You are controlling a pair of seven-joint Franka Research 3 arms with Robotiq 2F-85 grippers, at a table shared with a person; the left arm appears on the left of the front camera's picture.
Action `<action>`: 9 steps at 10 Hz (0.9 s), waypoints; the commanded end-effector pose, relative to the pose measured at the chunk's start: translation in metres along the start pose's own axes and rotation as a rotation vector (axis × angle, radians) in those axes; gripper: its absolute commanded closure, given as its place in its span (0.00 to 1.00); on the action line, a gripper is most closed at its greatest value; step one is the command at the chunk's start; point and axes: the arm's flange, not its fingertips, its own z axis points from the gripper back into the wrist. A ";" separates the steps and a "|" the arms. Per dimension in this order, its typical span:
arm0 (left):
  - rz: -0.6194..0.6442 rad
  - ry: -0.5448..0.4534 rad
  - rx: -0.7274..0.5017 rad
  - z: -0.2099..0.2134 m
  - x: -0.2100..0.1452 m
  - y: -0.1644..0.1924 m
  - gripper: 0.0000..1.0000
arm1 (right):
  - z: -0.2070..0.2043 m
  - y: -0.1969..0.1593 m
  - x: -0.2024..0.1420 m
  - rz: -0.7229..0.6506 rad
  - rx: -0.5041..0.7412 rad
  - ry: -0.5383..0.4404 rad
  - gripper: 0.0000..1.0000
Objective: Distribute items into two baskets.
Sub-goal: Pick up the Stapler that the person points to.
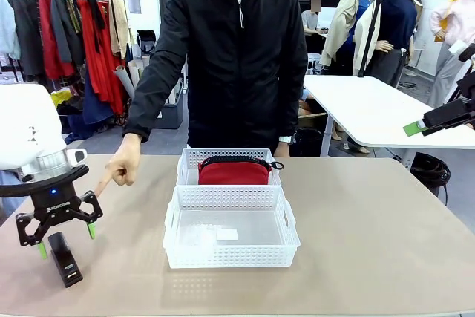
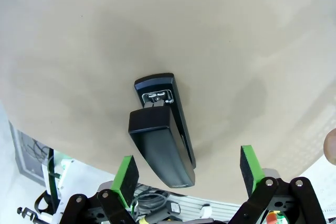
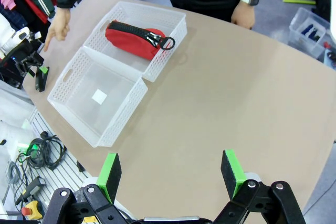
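Note:
A black stapler [image 1: 66,260] lies on the table near its front left corner. My left gripper [image 1: 67,240] hangs open just above it, one green pad on each side. In the left wrist view the stapler [image 2: 163,129] lies lengthwise between my open left gripper's [image 2: 188,171] pads, untouched. The red pouch [image 1: 234,171] lies in the far white basket [image 1: 185,162]. The near basket [image 1: 230,257] holds only a small white label. My right gripper [image 3: 170,174] is open and high above the table's right side, holding nothing.
A person in a black jacket stands at the far edge, one hand [image 1: 122,168] pointing a finger down at the table close behind my left gripper. The other hand [image 3: 242,15] rests at the far edge. The table's right half is bare.

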 end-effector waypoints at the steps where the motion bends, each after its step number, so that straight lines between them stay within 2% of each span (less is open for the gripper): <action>1: 0.029 0.017 -0.010 -0.003 -0.003 -0.002 0.00 | 0.000 0.000 0.000 -0.001 0.001 -0.002 0.00; 4: 0.092 0.013 0.027 -0.017 -0.008 -0.007 0.00 | 0.000 0.000 0.000 -0.001 0.001 -0.002 0.00; 9: 0.094 0.003 0.038 -0.035 -0.011 -0.005 0.00 | 0.000 0.000 0.000 -0.001 0.001 -0.002 0.00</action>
